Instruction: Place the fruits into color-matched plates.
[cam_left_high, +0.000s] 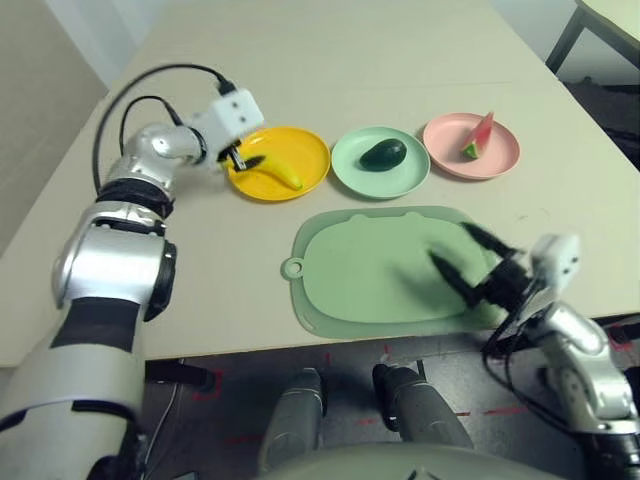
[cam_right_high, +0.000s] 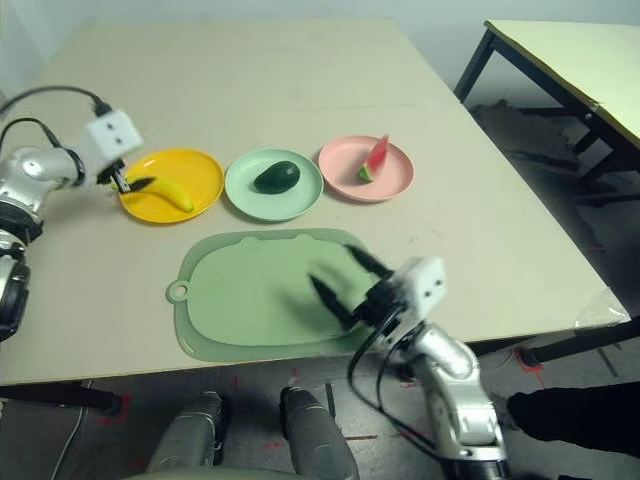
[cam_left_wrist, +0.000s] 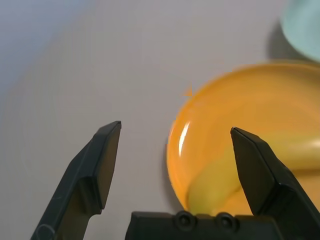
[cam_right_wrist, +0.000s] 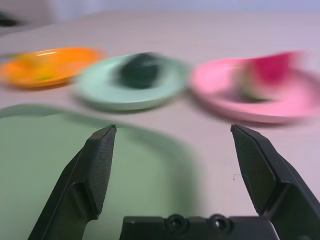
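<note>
The green mat (cam_left_high: 385, 268) lies under the right gripper (cam_left_high: 468, 262), whose fingers stand wide apart and hold nothing. Beyond it, the pink plate (cam_left_high: 495, 160) carries the watermelon wedge (cam_left_high: 479, 137) and the green plate (cam_left_high: 352, 165) the avocado (cam_left_high: 383, 154). The left gripper (cam_left_high: 240, 160) is spread empty at the yellow plate (cam_left_high: 310, 158) edge, just beside the banana (cam_left_high: 277, 174).

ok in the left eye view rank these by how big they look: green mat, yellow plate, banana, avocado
1. green mat, clearly the largest
2. yellow plate
3. banana
4. avocado

The banana looks longer and the avocado thicker, so that pair is close. The mat lies nearer the camera, but its lead is too wide to doubt.
</note>
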